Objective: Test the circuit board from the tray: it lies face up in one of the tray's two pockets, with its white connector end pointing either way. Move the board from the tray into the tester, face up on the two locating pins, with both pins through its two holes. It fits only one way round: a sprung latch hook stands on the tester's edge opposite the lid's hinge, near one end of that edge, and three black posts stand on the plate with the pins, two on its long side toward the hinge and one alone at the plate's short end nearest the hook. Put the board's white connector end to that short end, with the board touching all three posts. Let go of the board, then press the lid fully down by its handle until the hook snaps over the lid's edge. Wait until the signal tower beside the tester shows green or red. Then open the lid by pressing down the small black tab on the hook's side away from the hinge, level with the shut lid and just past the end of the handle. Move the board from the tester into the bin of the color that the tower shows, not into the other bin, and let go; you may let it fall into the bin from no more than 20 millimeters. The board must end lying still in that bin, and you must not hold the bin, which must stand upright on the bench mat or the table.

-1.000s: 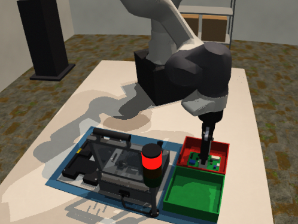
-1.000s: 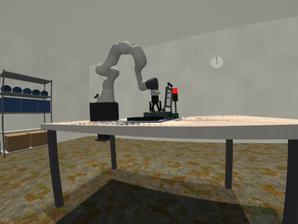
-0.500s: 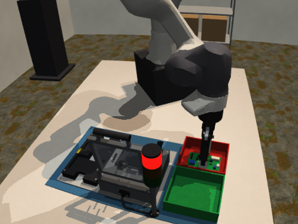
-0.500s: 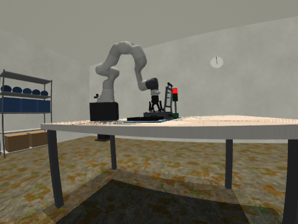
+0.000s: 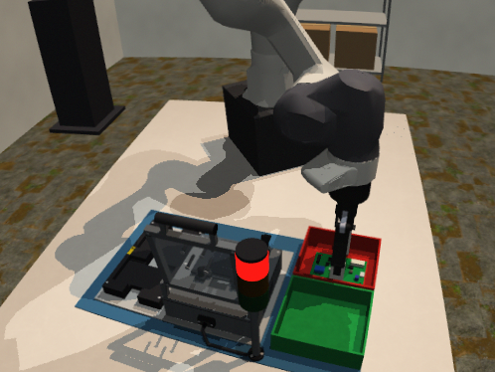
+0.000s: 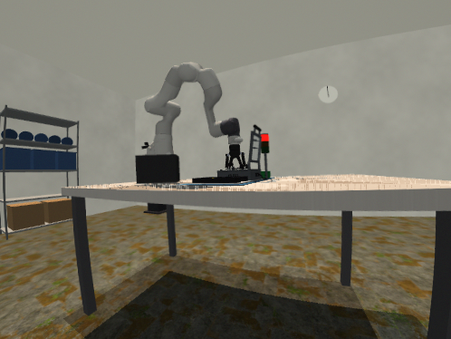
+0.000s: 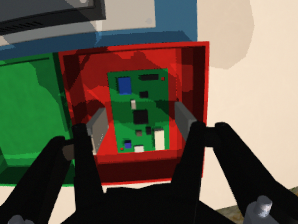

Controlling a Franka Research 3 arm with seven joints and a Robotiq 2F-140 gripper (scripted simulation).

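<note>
The green circuit board (image 5: pixel 346 269) lies face up on the floor of the red bin; in the wrist view the board (image 7: pixel 140 112) has its white connector toward the near wall of the red bin (image 7: pixel 136 163). My gripper (image 5: pixel 339 269) reaches down into the red bin, and in the wrist view its fingertips stand on either side of the board with a small gap on each side, so it is open. The signal tower (image 5: pixel 251 266) shows red. The tester (image 5: pixel 209 271) has its clear lid (image 5: pixel 186 249) raised.
The green bin (image 5: pixel 320 320) stands empty, right against the red bin on the near side. The black tray (image 5: pixel 126 280) lies left of the tester on the blue mat. The arm's black base (image 5: pixel 253 129) stands behind. The table edge runs just right of the bins.
</note>
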